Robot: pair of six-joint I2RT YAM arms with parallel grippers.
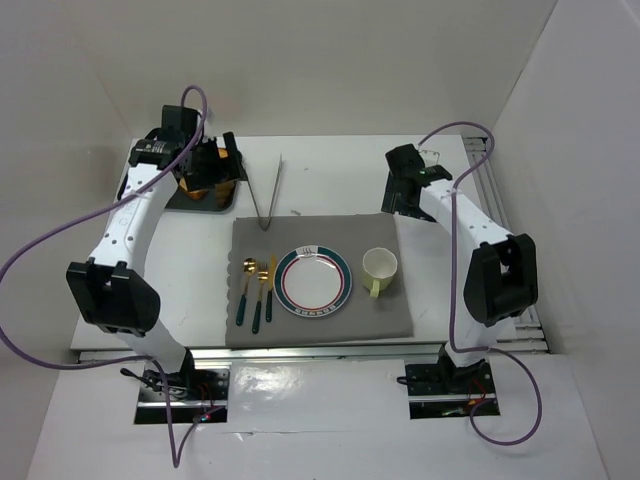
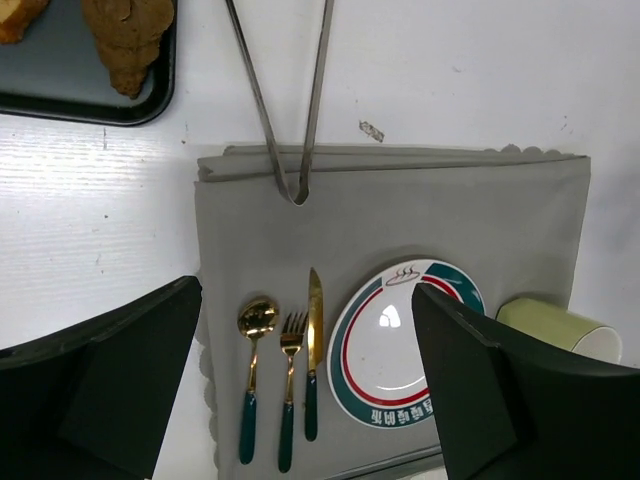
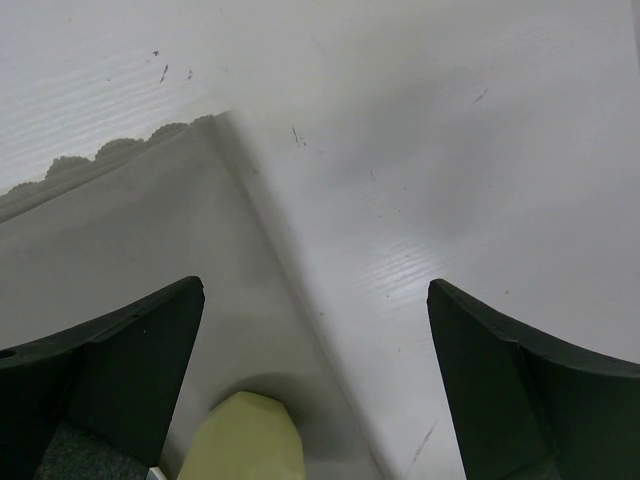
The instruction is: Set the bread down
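Left gripper (image 2: 305, 290): my wrist view shows both fingers spread wide with nothing between them. In the top view it hangs over the tray.
Right gripper (image 3: 316, 288): fingers just as wide and empty, at 1 o'clock of the placemat, above that corner.
Bread (image 2: 125, 35): I see it lying in the dark tray (image 2: 90, 105), at 10 o'clock of the placemat. A second piece shows at the frame edge.
Tongs (image 1: 270, 190): on the table at 12 o'clock, with the closed end resting on the placemat's far edge.
Placemat (image 1: 390, 310): grey with a scalloped border.
Plate (image 1: 313, 282): centre of the mat, teal and red rings.
Writing: dark print on the plate rim at 6 o'clock and a small emblem at 12. I cannot read either.
Cutlery: spoon (image 1: 247, 285), fork (image 1: 258, 295) and knife (image 1: 270, 285) at 9 o'clock of the plate.
Cup (image 1: 379, 268): pale green, at 3 o'clock of the plate.
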